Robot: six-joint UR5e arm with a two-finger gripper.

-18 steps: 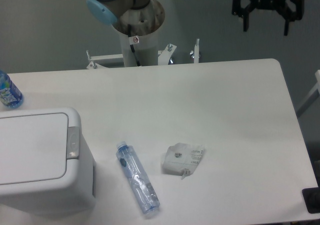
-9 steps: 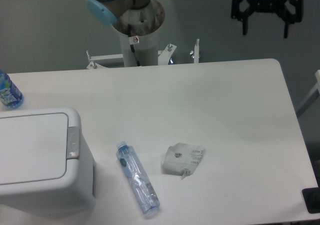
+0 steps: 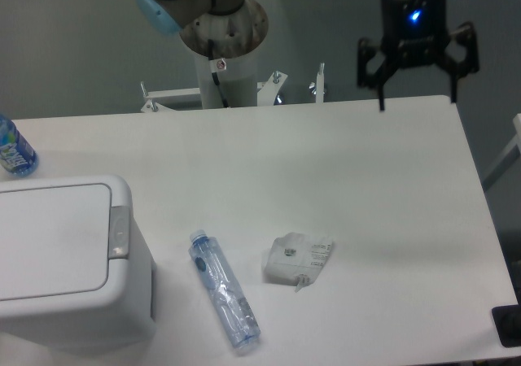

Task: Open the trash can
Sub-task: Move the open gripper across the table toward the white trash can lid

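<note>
Tool [image 3: 415, 98] hangs at the far right of the desk [image 3: 383, 187], over the back edge. I read its 2 fingers as spread wide with nothing between them.

Trash can [image 3: 65, 256] sits at the near left corner of the desk, lid [image 3: 50, 240] flat and closed. The small grey button [image 3: 119, 232] is on the rim along the lid's right edge, the side facing the middle of the desk.

Key relation for my next move — the trash can lies diagonally across the desk from the tool, toward the left and toward the camera, well apart. The button strip runs front to back, so I judge a press from straight above to be the cleanest approach.

Between tool and button the desk carries little: 1 clear bottle [image 3: 224, 290] lying on its side just right of the trash can, cap end pointing toward the back, and 1 small crumpled packet [image 3: 298, 259] further right. Both lie in front of a straight line to the button, and I judge neither blocks a path held at height.

A 2nd bottle [image 3: 11, 148] with a blue label stands at the left edge, behind the trash can.

Task state, my judgement — not started; lid still down.
</note>
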